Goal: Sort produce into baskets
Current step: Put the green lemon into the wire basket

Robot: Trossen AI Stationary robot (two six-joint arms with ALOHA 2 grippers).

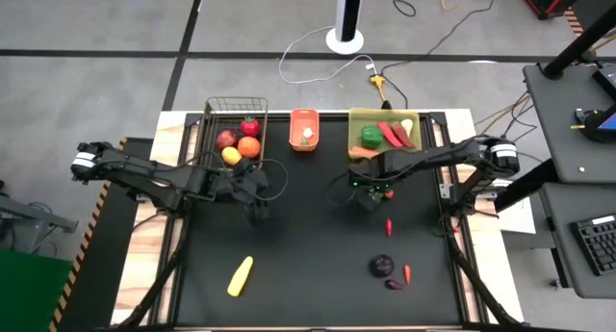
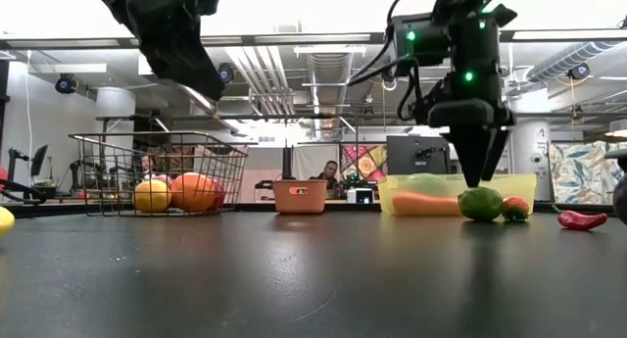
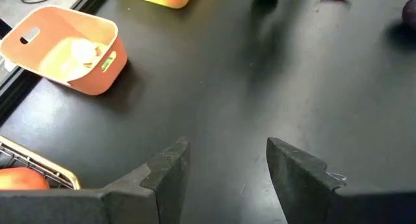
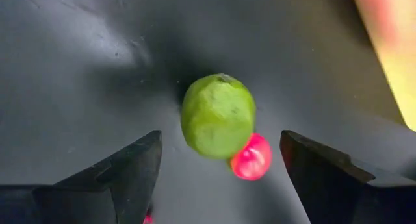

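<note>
A green round fruit (image 4: 218, 117) lies on the black table with a small red piece (image 4: 252, 157) against it, just in front of the yellow-green bin (image 1: 356, 115). My right gripper (image 4: 221, 143) hangs open right above the fruit, pointing down, one finger on either side; I see no touch. My left gripper (image 3: 227, 149) is open with nothing in it, held above the table near the wire basket (image 1: 214, 109), which holds apples, an orange and a lemon. The small orange basket (image 1: 304, 130) stands between the two. The bin holds a green pepper (image 1: 372, 136), a carrot and red chillies.
A yellow corn cob (image 1: 241, 275) lies near the front left. A purple eggplant (image 1: 382, 266), a red chilli (image 1: 389, 226) and two small pieces (image 1: 400, 278) lie at the front right. A person (image 2: 328, 176) sits in the room beyond the table.
</note>
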